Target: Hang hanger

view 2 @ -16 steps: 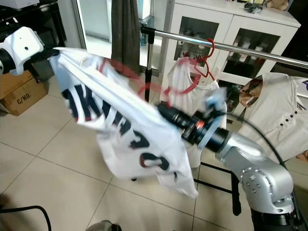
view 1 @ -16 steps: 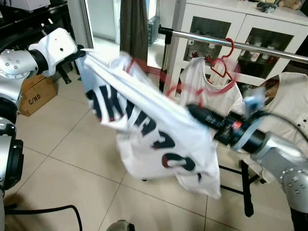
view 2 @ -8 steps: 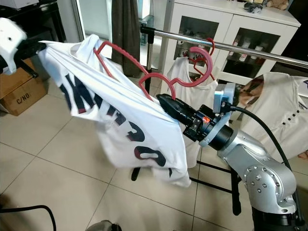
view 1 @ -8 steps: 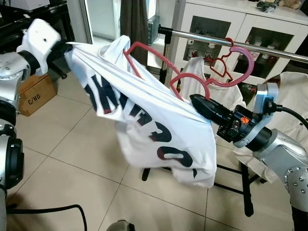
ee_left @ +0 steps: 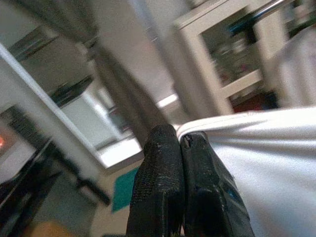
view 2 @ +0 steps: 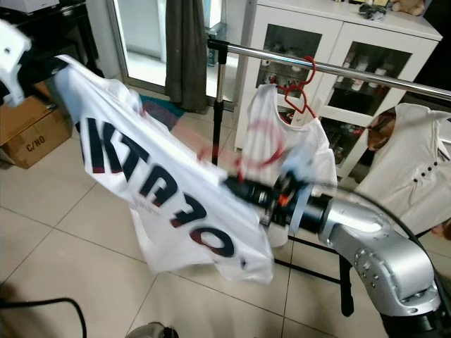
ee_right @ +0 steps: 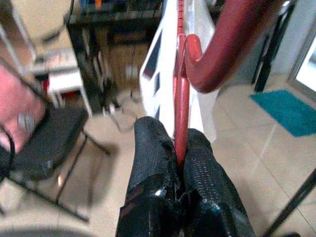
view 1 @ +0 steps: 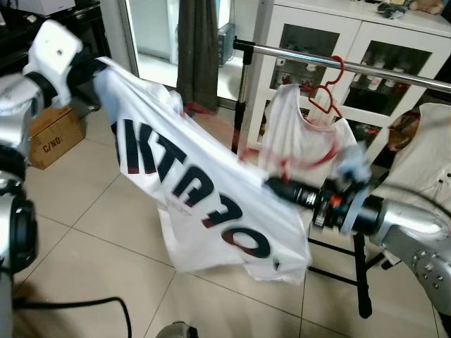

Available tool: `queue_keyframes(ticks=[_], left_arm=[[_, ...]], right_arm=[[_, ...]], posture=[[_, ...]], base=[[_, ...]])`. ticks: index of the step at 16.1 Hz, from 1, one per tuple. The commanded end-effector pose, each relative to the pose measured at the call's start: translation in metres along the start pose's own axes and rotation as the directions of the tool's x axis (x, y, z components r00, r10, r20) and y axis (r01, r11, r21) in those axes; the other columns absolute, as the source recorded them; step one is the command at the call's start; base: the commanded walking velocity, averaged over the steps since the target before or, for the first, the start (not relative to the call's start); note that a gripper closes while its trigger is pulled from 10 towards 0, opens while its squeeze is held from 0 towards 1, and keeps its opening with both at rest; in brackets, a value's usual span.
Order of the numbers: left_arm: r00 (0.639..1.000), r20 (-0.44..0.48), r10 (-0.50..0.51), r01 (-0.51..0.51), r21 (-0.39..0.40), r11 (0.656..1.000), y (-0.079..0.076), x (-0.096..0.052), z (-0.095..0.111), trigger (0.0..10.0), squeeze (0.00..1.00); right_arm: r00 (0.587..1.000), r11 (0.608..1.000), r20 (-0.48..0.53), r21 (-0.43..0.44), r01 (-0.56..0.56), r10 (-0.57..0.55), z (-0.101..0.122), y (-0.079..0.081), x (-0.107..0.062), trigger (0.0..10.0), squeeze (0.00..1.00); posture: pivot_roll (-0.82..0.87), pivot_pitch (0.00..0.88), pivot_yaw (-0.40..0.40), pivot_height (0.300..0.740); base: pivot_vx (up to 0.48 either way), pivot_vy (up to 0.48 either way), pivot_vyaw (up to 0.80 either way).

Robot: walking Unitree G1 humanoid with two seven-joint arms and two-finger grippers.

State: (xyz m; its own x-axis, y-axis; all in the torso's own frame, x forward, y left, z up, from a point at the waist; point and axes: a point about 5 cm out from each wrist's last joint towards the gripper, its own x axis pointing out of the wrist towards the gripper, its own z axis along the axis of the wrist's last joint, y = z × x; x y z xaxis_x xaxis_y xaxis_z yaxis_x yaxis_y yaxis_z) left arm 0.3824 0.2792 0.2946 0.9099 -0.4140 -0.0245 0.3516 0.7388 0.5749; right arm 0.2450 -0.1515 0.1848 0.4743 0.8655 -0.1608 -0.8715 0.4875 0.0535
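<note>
While the right end effector [ee_right: 177, 163] stays clamped on the red hanger [ee_right: 222, 44], left end effector [ee_left: 185, 148] pinches the white shirt [view 1: 197, 190]. Hook needs lifting over the rail [view 1: 317, 58], keeping fabric taut.

Silver metal arms, screw-dotted joint housing lower right; left arm's wrist shell white; right wrist ringed light blue (black cable arcing behind). Textured black fingers [ee_right: 155, 148] on both grippers.
</note>
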Motion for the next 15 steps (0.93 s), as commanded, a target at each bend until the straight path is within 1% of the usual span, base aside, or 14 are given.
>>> queue_keyframes(ticks=[1, 2, 3, 4, 5, 6, 7, 8, 9, 10, 11, 12, 13, 15], left_arm=[[0.998, 0.07, -0.006, 0.005, 0.009, 1.0, 0.006, 0.002, 0.019, 0.0, 0.0], [0.995, 0.081, -0.063, 0.062, 0.012, 0.998, -0.001, 0.008, 0.022, 0.0, 0.0], [0.984, 0.086, -0.153, 0.151, 0.032, 0.988, -0.015, 0.017, 0.024, 0.0, 0.0], [0.972, 0.087, -0.216, 0.213, 0.049, 0.976, -0.028, 0.024, 0.024, 0.0, 0.0], [0.968, 0.09, -0.234, 0.23, 0.051, 0.972, -0.033, 0.027, 0.024, 0.0, 0.0], [0.957, 0.098, -0.274, 0.269, 0.055, 0.961, -0.046, 0.034, 0.024, 0.0, 0.0], [0.95, 0.102, -0.294, 0.29, 0.059, 0.955, -0.054, 0.037, 0.024, 0.0, 0.0], [0.933, 0.122, -0.339, 0.332, 0.075, 0.94, -0.075, 0.048, 0.027, 0.0, 0.0], [0.929, 0.134, -0.346, 0.338, 0.076, 0.938, -0.081, 0.052, 0.03, 0.0, 0.0], [0.924, 0.175, -0.341, 0.336, 0.057, 0.94, -0.091, 0.06, 0.039, 0.0, 0.0], [0.923, 0.222, -0.315, 0.317, 0.027, 0.948, -0.099, 0.067, 0.05, 0.0, 0.0], [0.92, 0.275, -0.281, 0.297, -0.02, 0.955, -0.105, 0.071, 0.063, 0.0, 0.0], [0.921, 0.288, -0.263, 0.285, -0.037, 0.958, -0.105, 0.071, 0.067, 0.0, 0.0], [0.939, 0.289, -0.188, 0.217, -0.073, 0.973, -0.095, 0.067, 0.07, 0.0, 0.0]], right_arm=[[0.999, 1.0, -0.048, -0.019, -0.001, 0.0, -0.005, -0.001, 0.0, 10.0, 0.0], [0.997, 0.999, -0.074, -0.033, -0.003, 0.0, -0.007, -0.003, 0.004, 10.0, 0.0], [0.994, 0.999, -0.11, -0.048, 0.006, -0.011, -0.01, -0.008, 0.012, 10.0, 0.0], [0.99, 0.998, -0.141, -0.061, 0.011, -0.02, -0.012, -0.011, 0.018, 10.0, 0.0], [0.987, 0.998, -0.156, -0.064, 0.017, -0.027, -0.013, -0.013, 0.02, 10.0, 0.0], [0.982, 0.998, -0.185, -0.063, 0.031, -0.042, -0.014, -0.016, 0.025, 10.0, 0.0], [0.979, 0.997, -0.2, -0.06, 0.04, -0.051, -0.016, -0.017, 0.028, 10.0, 0.0], [0.966, 0.998, -0.253, -0.048, 0.049, -0.06, -0.022, -0.016, 0.038, 10.0, 0.0], [0.96, 0.998, -0.273, -0.047, 0.045, -0.057, -0.024, -0.015, 0.042, 10.0, 0.0], [0.947, 0.998, -0.317, -0.054, 0.046, -0.06, -0.031, -0.013, 0.048, 10.0, 0.0], [0.922, 0.997, -0.381, -0.059, 0.05, -0.068, -0.041, -0.011, 0.053, 10.0, 0.0], [0.874, 0.998, -0.484, -0.062, 0.012, -0.041, -0.059, -0.001, 0.054, 10.0, 0.0], [0.855, 0.998, -0.518, -0.068, -0.001, -0.035, -0.066, 0.002, 0.053, 10.0, 0.0], [0.868, 0.994, -0.484, -0.059, 0.09, -0.107, -0.066, -0.003, 0.054, 10.0, 0.0]], posture=[[-0.05, 0.0, -0.016, 0.71], [-0.05, 0.0, -0.013, 0.71], [-0.05, 0.0, -0.01, 0.71], [-0.05, 0.0, -0.009, 0.71], [-0.05, 0.0, -0.008, 0.71], [-0.05, 0.0, -0.009, 0.71], [-0.05, 0.0, -0.01, 0.71], [-0.04, 0.0, -0.018, 0.71], [-0.04, 0.0, -0.018, 0.71], [-0.04, 0.0, -0.024, 0.71], [-0.04, 0.0, -0.024, 0.71], [-0.04, 0.0, -0.022, 0.71], [-0.04, 0.0, -0.021, 0.71], [-0.04, 0.0, -0.02, 0.71]], base=[[0.0, 0.0, 0.0], [0.0, 0.0, 0.0], [0.0, 0.0, 0.0], [0.0, 0.0, 0.0], [0.0, 0.0, 0.0], [0.0, 0.0, 0.0], [0.0, 0.0, 0.0], [0.0, 0.0, 0.0], [0.0, 0.0, 0.0], [0.0, 0.0, 0.0], [0.0, 0.0, 0.0], [0.0, 0.0, 0.0], [0.0, 0.0, 0.0], [0.0, 0.0, 0.0]])
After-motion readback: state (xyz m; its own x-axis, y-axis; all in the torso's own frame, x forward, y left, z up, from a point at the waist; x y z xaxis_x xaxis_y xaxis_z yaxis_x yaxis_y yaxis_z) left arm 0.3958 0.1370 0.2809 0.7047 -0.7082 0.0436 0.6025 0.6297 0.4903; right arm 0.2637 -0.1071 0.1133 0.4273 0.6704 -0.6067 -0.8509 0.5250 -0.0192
